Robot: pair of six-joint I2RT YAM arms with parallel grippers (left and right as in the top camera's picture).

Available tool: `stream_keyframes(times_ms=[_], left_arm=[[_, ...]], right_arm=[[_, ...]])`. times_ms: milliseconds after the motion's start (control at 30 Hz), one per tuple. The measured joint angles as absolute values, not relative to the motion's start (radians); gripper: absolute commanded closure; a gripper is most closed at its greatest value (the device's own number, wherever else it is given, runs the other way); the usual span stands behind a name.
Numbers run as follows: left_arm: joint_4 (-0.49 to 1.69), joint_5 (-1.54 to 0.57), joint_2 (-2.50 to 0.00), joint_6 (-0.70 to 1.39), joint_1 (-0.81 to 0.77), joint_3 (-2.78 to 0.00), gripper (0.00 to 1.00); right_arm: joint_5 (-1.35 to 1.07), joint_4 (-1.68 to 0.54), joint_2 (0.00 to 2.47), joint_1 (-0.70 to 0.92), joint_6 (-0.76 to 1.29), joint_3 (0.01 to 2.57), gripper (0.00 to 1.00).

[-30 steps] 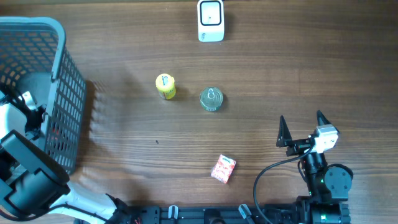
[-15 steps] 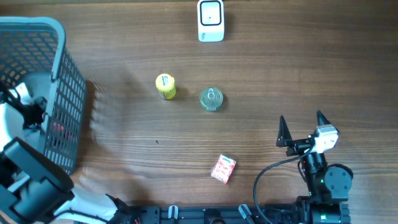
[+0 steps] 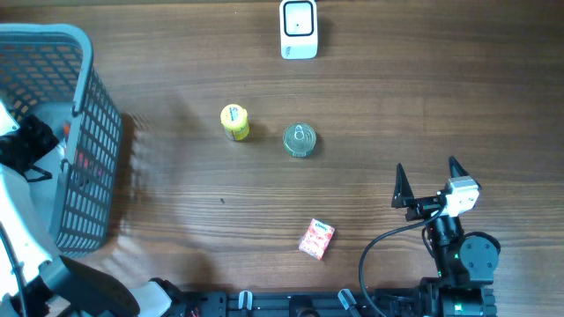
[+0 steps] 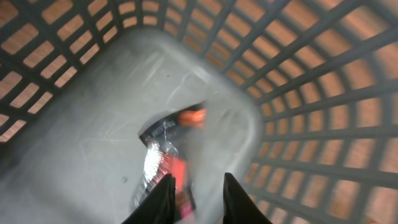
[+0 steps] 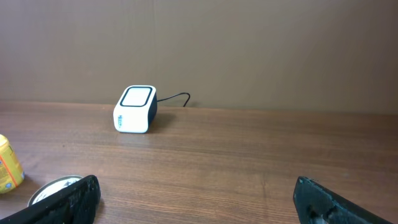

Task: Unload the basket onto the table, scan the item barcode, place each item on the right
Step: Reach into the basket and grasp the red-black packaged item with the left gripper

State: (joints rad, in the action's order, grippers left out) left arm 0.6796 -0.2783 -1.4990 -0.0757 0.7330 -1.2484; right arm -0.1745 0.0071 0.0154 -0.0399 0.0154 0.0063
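Observation:
A silver and red packet (image 4: 158,155) lies blurred on the floor of the grey basket (image 4: 311,93). My left gripper (image 4: 198,180) is raised over the floor of the basket (image 3: 84,53) at the table's left edge. Its jaws stand narrowly apart well above the packet. A gap shows between the fingers, and the packet is not pinched. The white barcode scanner (image 3: 299,29) stands at the far middle of the table. My right gripper (image 3: 426,167) rests wide open at the near right, with nothing between its fingers (image 5: 196,186).
A small yellow can (image 3: 234,122) and a silver tin (image 3: 300,140) stand mid-table. A pink box (image 3: 316,239) lies near the front edge. The right wrist view shows the scanner (image 5: 134,109) ahead, with the yellow can (image 5: 7,165) and the tin (image 5: 53,190) at the left.
My left arm has risen and its jaws have narrowed. The basket has not moved. The right arm has not moved.

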Motion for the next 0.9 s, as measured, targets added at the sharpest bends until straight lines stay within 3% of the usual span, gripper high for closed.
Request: stream_keyframes(times_ms=[100, 167, 233, 267, 300, 500, 900], left_arm=[[0.68, -0.297, -1.478, -0.06, 0.733, -1.251, 0.85], [0.683, -0.3, -1.478, -0.054, 0.733, -1.252, 0.5], [0.692, -0.303, -1.478, -0.049, 0.733, -1.252, 0.26], [0.692, -0.306, -1.478, -0.041, 0.733, -1.252, 0.08], [0.692, -0.306, -1.478, -0.044, 0.733, -1.252, 0.0], [0.691, -0.311, -1.525, -0.039, 0.733, -1.255, 0.0], [0.683, -0.313, -1.867, -0.048, 0.733, -1.261, 0.01]], right_arm=[[-0.175, 0.007, 0.016, -0.04, 0.015, 0.006, 0.0], [-0.175, 0.007, 0.016, -0.04, 0.015, 0.006, 0.0], [-0.175, 0.007, 0.015, -0.04, 0.015, 0.006, 0.0], [-0.175, 0.007, 0.016, -0.04, 0.015, 0.006, 0.0], [-0.175, 0.007, 0.015, -0.04, 0.015, 0.006, 0.0], [-0.175, 0.007, 0.015, -0.04, 0.015, 0.006, 0.0], [-0.175, 0.007, 0.015, -0.04, 0.015, 0.006, 0.0]])
